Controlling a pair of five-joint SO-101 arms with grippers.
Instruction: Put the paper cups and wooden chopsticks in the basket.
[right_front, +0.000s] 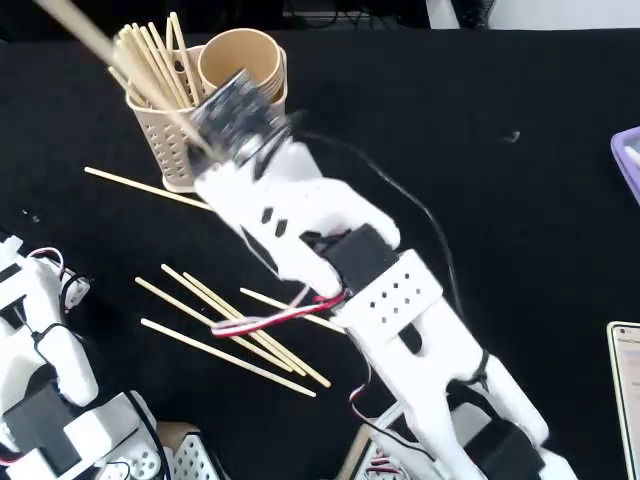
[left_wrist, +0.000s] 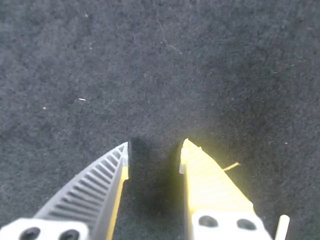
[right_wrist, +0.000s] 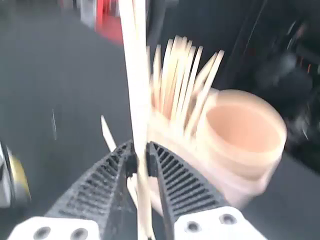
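A single wooden chopstick (right_wrist: 134, 75) is pinched between the closed jaws of the right gripper (right_wrist: 140, 150), which is held just beside the basket (right_front: 168, 150). Most of the stick's length juts out beyond the jaws and slants over the basket, across the bundle of chopsticks (right_front: 155, 55) already standing in it. The stacked paper cups (right_front: 240, 60) are seated in the basket next to that bundle.

Several risks can be judged from this. The long free end acts as a lever, so a small turn of the wrist could sweep it into the bundle and flick sticks out of the basket. If the stick is released while slanted rather than upright over the opening, it could be caught on the rim and dropped outside. The basket looks light, and it could be pushed or tipped should the gripper be lowered against its wall. A thin round stick may also be rotated within the jaws, so its aim is uncertain.

Loose chopsticks (right_front: 230, 335) lie on the table well apart from the basket, and one more (right_front: 145, 187) lies just beside its foot, where it could be shoved by a shifted basket.

The left gripper (left_wrist: 152, 150) is spread open and empty over bare black cloth, well apart from the basket, so a collision there seems unlikely.
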